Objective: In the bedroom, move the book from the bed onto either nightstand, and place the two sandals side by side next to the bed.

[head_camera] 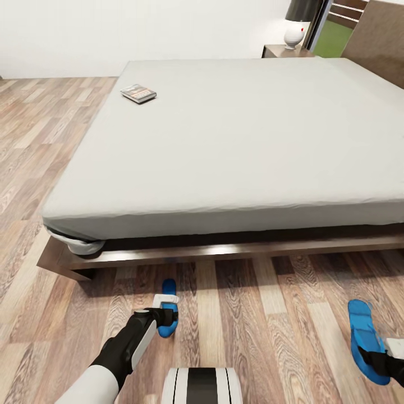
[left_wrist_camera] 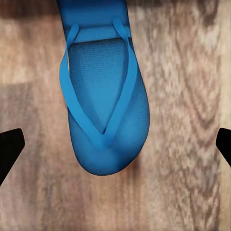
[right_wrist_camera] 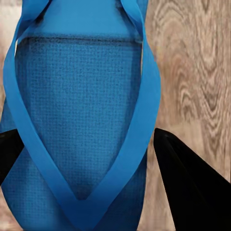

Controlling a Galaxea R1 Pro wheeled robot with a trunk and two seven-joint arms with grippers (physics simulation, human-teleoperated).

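The book (head_camera: 138, 93) lies on the bed's (head_camera: 235, 140) grey mattress near its far left corner. One blue sandal (head_camera: 167, 310) (left_wrist_camera: 106, 110) rests on the wood floor just in front of the bed frame. My left gripper (head_camera: 164, 315) (left_wrist_camera: 115, 149) hovers over it, open, fingers (left_wrist_camera: 9, 149) spread wide of the sole. The other blue sandal (head_camera: 365, 336) (right_wrist_camera: 82, 120) lies far to the right on the floor. My right gripper (head_camera: 386, 359) (right_wrist_camera: 86, 139) is open around it, its fingers (right_wrist_camera: 187, 187) on either side of the sole.
A dark nightstand (head_camera: 283, 52) with a white lamp (head_camera: 294, 28) stands at the far side of the bed, beside the brown headboard (head_camera: 376, 39). Open plank floor (head_camera: 264, 331) stretches between the two sandals and to the left of the bed.
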